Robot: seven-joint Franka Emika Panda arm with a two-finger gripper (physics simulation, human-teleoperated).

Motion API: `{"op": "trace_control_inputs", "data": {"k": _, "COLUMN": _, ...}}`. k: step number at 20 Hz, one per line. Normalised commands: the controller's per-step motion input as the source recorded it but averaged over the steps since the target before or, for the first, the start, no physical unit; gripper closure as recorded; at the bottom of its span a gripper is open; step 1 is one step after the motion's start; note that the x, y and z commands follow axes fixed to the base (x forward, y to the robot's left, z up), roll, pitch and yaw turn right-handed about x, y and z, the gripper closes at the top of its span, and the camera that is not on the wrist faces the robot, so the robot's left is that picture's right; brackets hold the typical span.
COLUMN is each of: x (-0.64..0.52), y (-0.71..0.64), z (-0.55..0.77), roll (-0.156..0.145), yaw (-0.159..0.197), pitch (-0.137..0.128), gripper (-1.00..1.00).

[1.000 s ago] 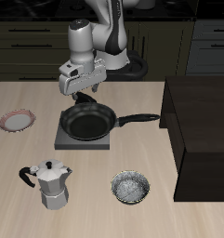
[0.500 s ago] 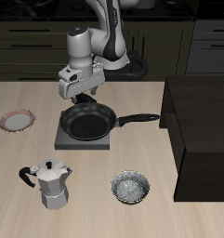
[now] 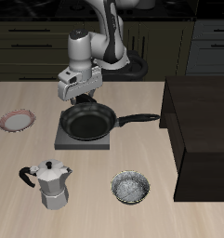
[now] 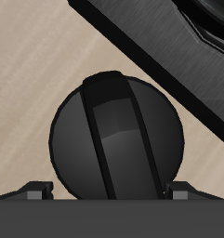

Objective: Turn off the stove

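The stove (image 3: 69, 142) is a flat grey square plate with the black frying pan (image 3: 88, 121) on it. Its black knob (image 4: 118, 139) fills the wrist view, its raised ridge slightly tilted. In the exterior view the knob is only partly hidden behind the pan and my gripper (image 3: 83, 97), which hangs low at the stove's back edge. In the wrist view my gripper (image 4: 109, 193) is open. Its fingertips (image 4: 34, 191) stand one on each side of the knob, close to its rim. The stove's dark edge (image 4: 169, 46) runs beside the knob.
A silver moka pot (image 3: 54, 184) and a small patterned bowl (image 3: 131, 187) stand near the table's front edge. A small plate (image 3: 17, 120) lies beside the stove. A tall dark cabinet (image 3: 202, 130) stands past the end of the pan's handle (image 3: 139, 118).
My gripper has shifted a little sideways and lower at the stove's back edge. The pan, pot and bowl have not moved.
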Motion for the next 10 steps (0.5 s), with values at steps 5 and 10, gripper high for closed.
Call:
{"op": "trace_control_inputs", "data": {"k": 5, "x": 0.00, "y": -0.01, "z": 0.06, "roll": 0.003, "yaw": 0.012, "pitch": -0.006, "gripper": 1.00}}
{"op": "trace_control_inputs", "data": {"k": 10, "x": 0.03, "y": -0.03, "z": 0.22, "roll": -0.001, "yaw": -0.004, "pitch": -0.038, "gripper": 1.00}}
